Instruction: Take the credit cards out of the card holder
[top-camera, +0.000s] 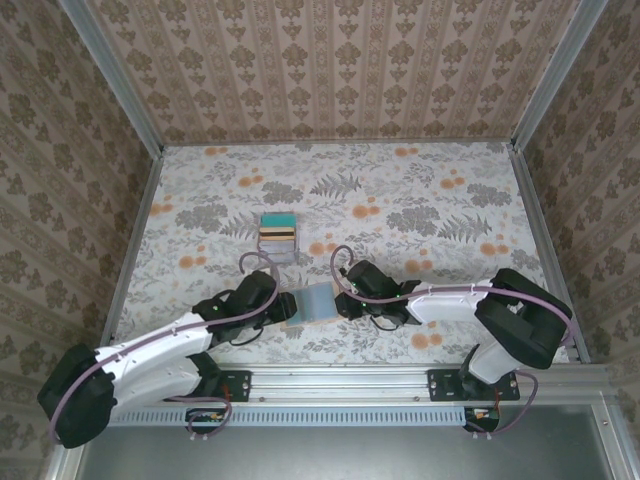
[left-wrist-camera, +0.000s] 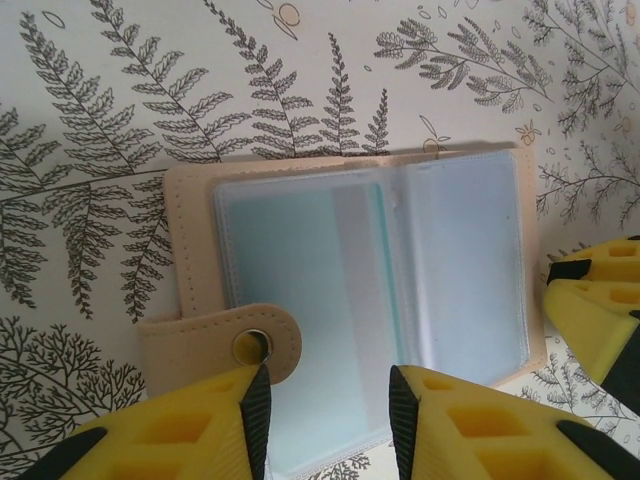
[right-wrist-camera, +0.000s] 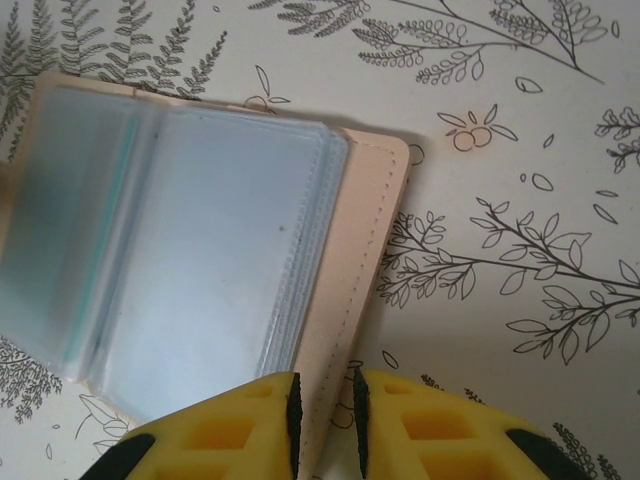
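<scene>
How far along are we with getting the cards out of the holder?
Done: a stack of cards lies on the table beyond the holder, which is open. In hand: the right claw pinches the holder's tan edge; the left claw straddles its near edge, jaws apart. To do: a teal edge inside the holder may be one more card; I can't be sure.

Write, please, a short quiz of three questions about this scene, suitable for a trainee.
1. True or false: the card holder lies shut.
2. Which colour is missing among the stacked cards farther back? A teal, B yellow, C red.
3. Fill in: the holder's strap ends in a round metal ____.
Key: 1 false; 2 C; 3 snap.
</scene>
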